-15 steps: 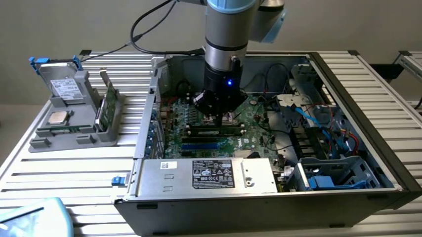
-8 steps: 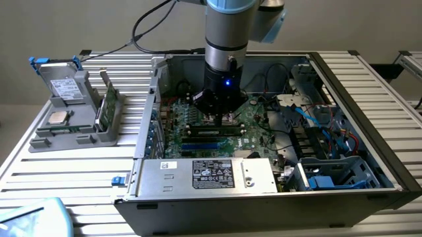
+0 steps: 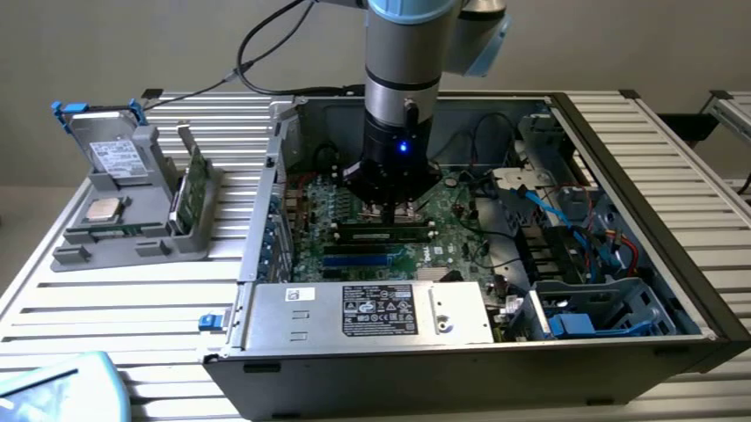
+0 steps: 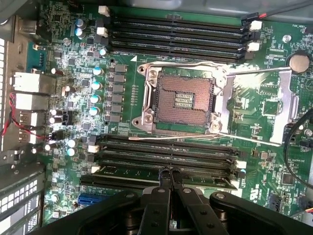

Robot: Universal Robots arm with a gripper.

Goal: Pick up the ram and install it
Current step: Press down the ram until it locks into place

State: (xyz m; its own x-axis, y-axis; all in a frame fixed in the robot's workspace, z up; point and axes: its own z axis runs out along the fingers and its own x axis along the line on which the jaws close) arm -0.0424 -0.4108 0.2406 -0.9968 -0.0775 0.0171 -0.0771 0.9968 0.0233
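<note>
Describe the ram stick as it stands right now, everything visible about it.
The long, narrow green circuit-board ram stick stands on edge in one of the long black motherboard slots beside the open silver processor socket, parallel to the empty slots next to it. Dark chips show along its face. The black end effector, its fingers shut together, meets the stick's upper edge near mid-length. Whether the slot's end clips have latched cannot be told.

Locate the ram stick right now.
The ram sits in a motherboard slot inside the computer case, directly under the shut gripper, beside the open CPU socket.
</note>
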